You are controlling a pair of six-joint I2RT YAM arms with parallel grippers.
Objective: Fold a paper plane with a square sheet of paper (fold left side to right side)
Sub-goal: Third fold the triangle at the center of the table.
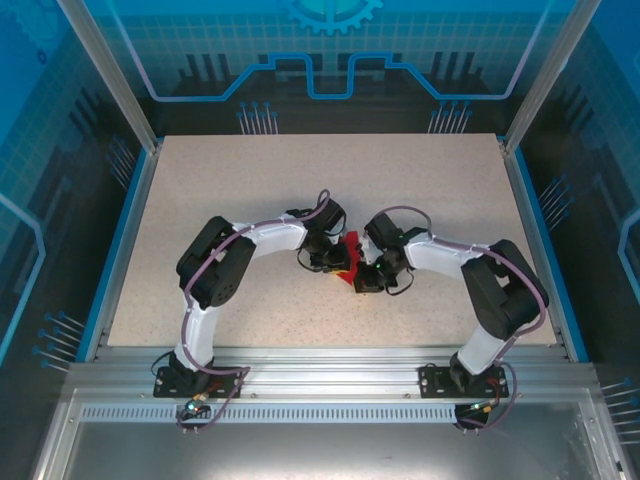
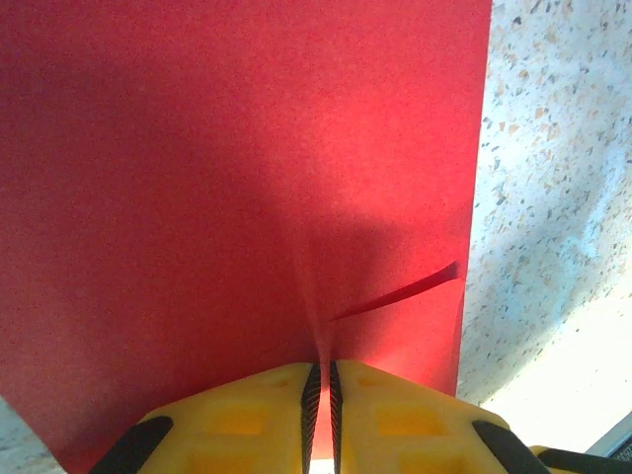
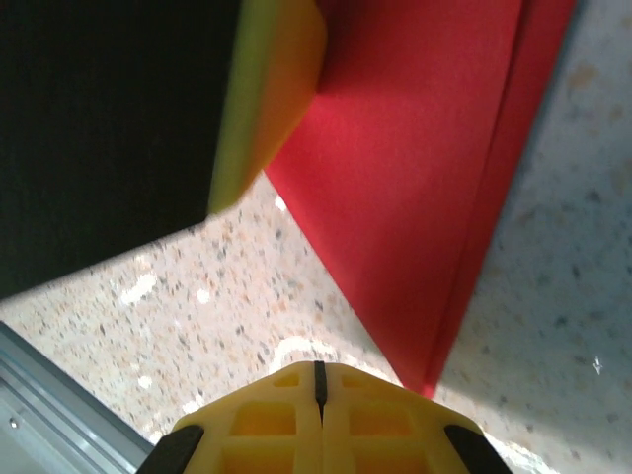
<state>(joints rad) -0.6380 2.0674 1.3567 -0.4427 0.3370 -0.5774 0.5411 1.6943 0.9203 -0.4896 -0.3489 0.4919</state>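
Observation:
The square sheet of paper (image 1: 347,252) is bright red and sits at the table's middle between both grippers. In the left wrist view the paper (image 2: 197,197) spreads wide, with a raised crease running into my left gripper (image 2: 322,373), which is part open around that ridge. In the top view the left gripper (image 1: 332,262) is at the paper's left side. In the right wrist view the paper (image 3: 415,178) is folded in layers and narrows to a point beside my right gripper (image 3: 318,373). The right gripper is shut with nothing in it and rests near the tabletop. Seen from above, the right gripper (image 1: 367,277) is at the paper's right side.
The speckled table (image 1: 250,200) has blue side rails and a metal rail (image 1: 320,360) along its near edge. Part of the left gripper's yellow finger (image 3: 276,89) hangs close over the paper in the right wrist view. Both arms crowd the centre.

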